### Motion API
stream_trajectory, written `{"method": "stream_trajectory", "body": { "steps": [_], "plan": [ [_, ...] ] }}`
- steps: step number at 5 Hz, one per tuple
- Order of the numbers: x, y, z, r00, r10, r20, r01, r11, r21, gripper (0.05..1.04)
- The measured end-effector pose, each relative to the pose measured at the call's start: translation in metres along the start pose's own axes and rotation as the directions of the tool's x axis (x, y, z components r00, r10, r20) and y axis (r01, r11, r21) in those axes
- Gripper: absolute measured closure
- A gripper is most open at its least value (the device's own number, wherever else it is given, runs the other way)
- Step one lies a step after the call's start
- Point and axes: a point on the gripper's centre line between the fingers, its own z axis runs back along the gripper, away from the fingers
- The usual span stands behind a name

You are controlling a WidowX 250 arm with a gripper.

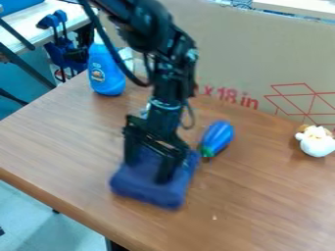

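The black gripper (148, 170) hangs down left of the middle of the table, over a folded dark blue cloth (147, 185). Its fingers stand apart, with blue cloth visible between them; whether the tips press on it I cannot tell. Just right of the cloth and gripper lies a blue eggplant-shaped toy (218, 136), its green end toward the cloth.
A blue bottle (106, 69) stands at the back left of the wooden table (262, 196). On the right sits a small white figure (316, 142). A cardboard panel (242, 49) rises along the back edge. The table's front-left edge drops to the floor.
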Motion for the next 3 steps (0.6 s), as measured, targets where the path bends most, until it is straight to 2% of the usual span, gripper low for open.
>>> {"method": "stream_trajectory", "body": {
  "steps": [1,2,3],
  "plan": [
    [-0.014,0.004,-0.006,0.998,-0.012,-0.068,0.012,1.0,-0.002,0.082],
    [-0.029,0.008,-0.005,0.996,-0.011,-0.094,0.011,1.0,-0.006,0.082],
    [-0.034,0.02,0.021,1.0,0.014,-0.01,-0.014,1.0,0.013,0.082]
  ]
}}
